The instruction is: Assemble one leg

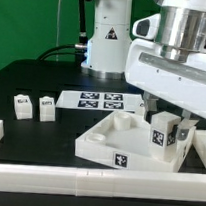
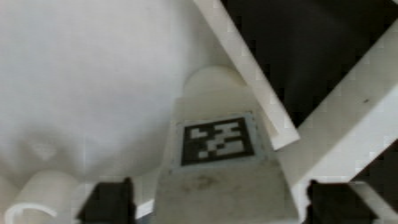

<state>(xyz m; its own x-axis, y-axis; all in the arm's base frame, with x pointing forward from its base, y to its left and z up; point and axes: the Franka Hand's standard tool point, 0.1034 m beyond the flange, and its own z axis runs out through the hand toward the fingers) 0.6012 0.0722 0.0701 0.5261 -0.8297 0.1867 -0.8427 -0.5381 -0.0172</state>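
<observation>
My gripper (image 1: 167,124) is opening around a leg (image 1: 165,135), a small white block with black-and-white tags. The leg is upright at the corner of the large white tray-like part (image 1: 106,143) nearest the exterior view's right. In the wrist view the leg (image 2: 217,140) is between my two dark fingers (image 2: 114,200), with the gripper (image 2: 217,208) over the tray part's pale surface (image 2: 89,80) and rim. I cannot tell whether the leg's lower end touches the part. Two more legs (image 1: 22,106) (image 1: 46,108) stand at the exterior view's left.
The marker board (image 1: 94,98) lies behind the tray part. White rails line the table's front (image 1: 45,175) and the exterior view's right (image 1: 201,149). The arm's base (image 1: 106,41) stands at the back.
</observation>
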